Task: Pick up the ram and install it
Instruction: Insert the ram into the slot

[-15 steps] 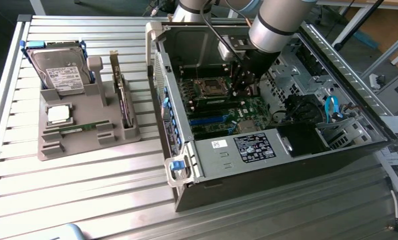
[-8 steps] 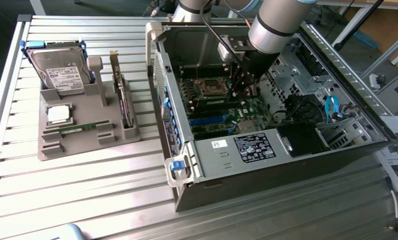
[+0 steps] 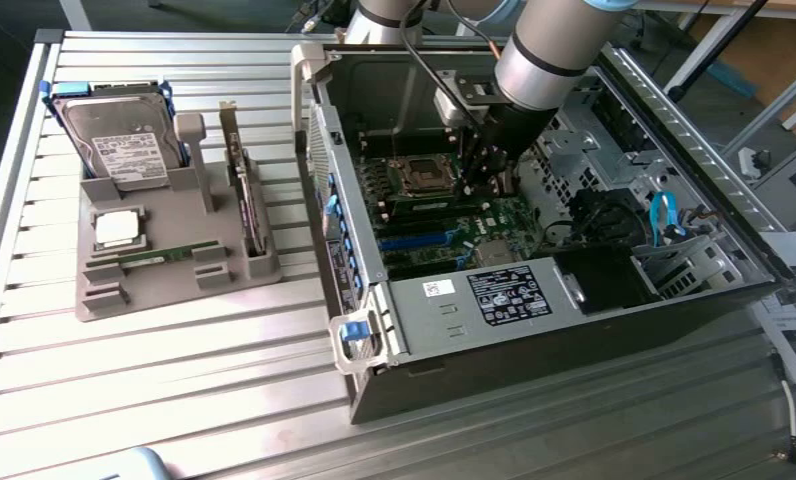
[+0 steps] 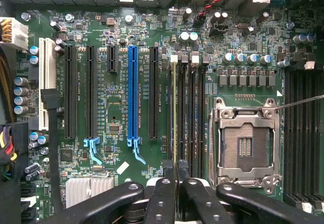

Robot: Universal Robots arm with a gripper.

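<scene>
Your arm (image 3: 545,50) reaches steeply down from the top of the exterior view into the open computer case (image 3: 371,330), wrist pointing almost straight at the motherboard (image 4: 114,102). The pincer (image 4: 175,172) is closed on the ram (image 4: 174,107), one finger pressed to each face. You see the stick edge-on, a thin line running along the outermost memory slot of the bank beside the processor socket (image 4: 245,143). I cannot tell whether it is seated or just above the slot.

Count with me: one arm, one pincer, one ram in the grip. On the board, one blue slot (image 4: 132,92) and one white slot (image 4: 48,82) stand among the black ones.

The case lies on its side on the slatted table (image 3: 171,380) with the board inside. On the exterior view's left, apart from the case, a grey holder (image 3: 171,285) carries one hard drive (image 3: 125,145), one processor chip (image 3: 115,228), one expansion card (image 3: 245,200) standing on edge, and one thin green stick (image 3: 151,258) lying flat.
</scene>
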